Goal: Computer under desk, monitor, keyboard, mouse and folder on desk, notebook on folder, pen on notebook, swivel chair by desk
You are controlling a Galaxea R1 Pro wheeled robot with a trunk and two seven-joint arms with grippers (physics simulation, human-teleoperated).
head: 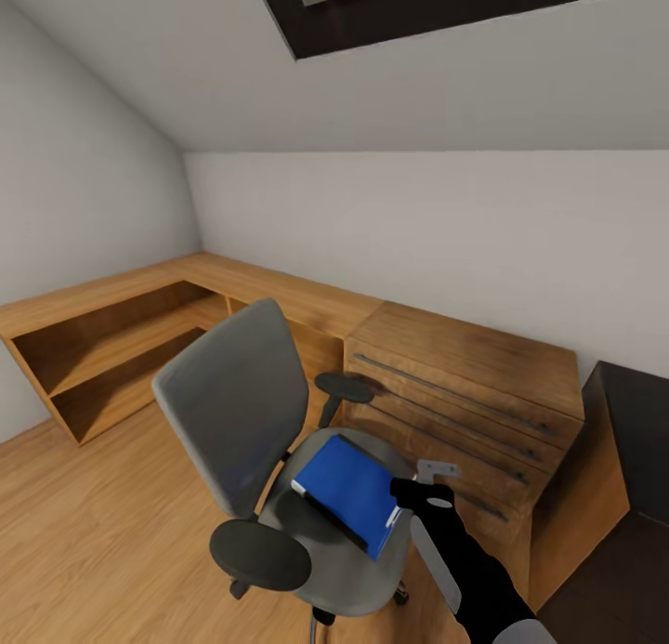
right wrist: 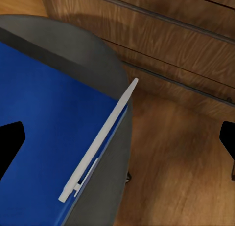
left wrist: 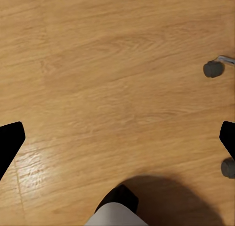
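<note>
- Bright blue flat folder (head: pixel 351 492) with a dark edge lies on the grey seat of the swivel chair (head: pixel 232 402), near the seat's front.
- On my right wrist view, a thin pale pen (right wrist: pixel 99 143) rests along the folder's (right wrist: pixel 44 138) edge.
- My right gripper (right wrist: pixel 120 140) hovers just above that edge, its fingers spread wide, one over the blue cover, one beyond the seat; nothing held.
- Behind the chair stands a light wooden chest (head: pixel 474 384) with long bar handles.
- My left gripper (left wrist: pixel 117 138) hangs open over the wooden floor (left wrist: pixel 107 74), beside a chair caster (left wrist: pixel 212 69).
</note>
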